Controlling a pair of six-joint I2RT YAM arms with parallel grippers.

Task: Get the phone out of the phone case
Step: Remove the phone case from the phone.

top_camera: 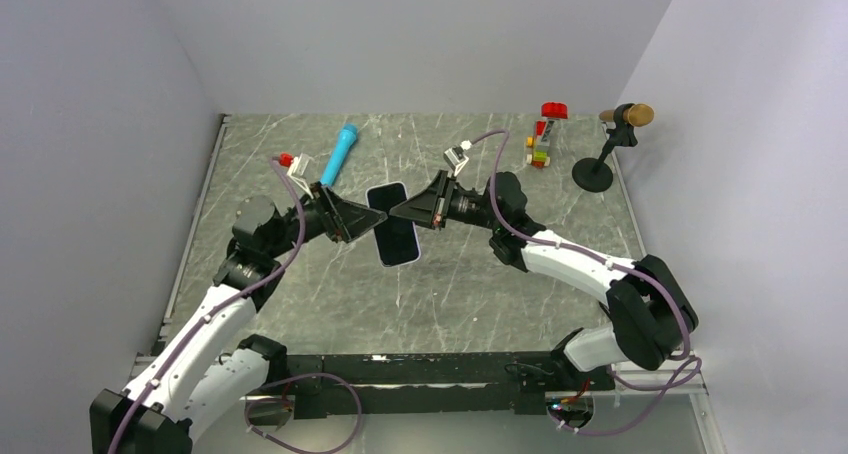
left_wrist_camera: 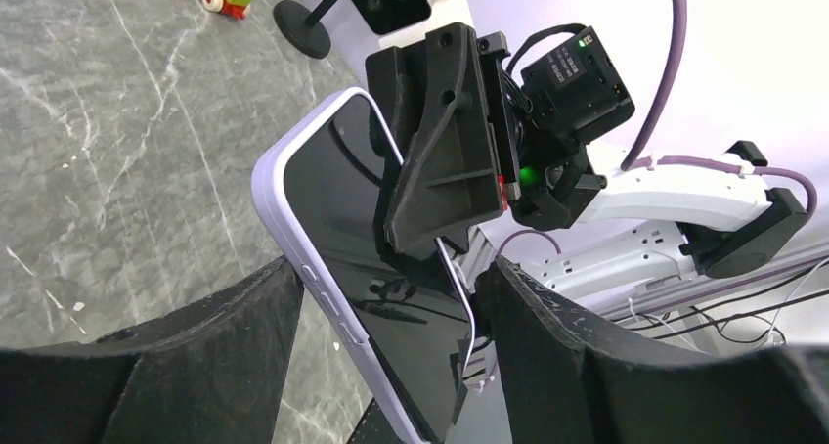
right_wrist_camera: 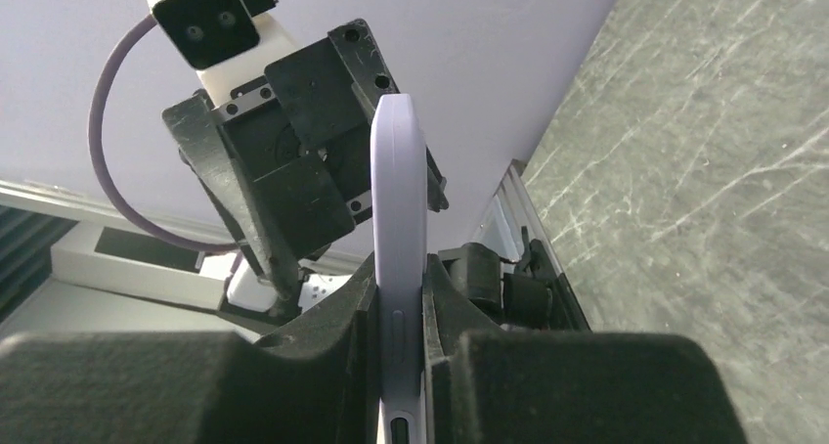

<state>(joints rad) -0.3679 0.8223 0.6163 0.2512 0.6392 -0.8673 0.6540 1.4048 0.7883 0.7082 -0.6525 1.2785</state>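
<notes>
The phone, a black slab with its dark screen showing, sits in the pale lilac-grey phone case and hangs above the table's middle between both grippers. My right gripper comes in from the right and is shut on the phone case, pinching its front and back near one long edge. My left gripper is closing on the phone's other long edge. Its fingers are spread wide and stand clear of the front and back of the case. A thin case lip shows beside the right finger.
A blue cylinder lies at the back left of the marbled table. A small toy-brick stack and a microphone on a black stand are at the back right. Grey walls enclose the sides and back.
</notes>
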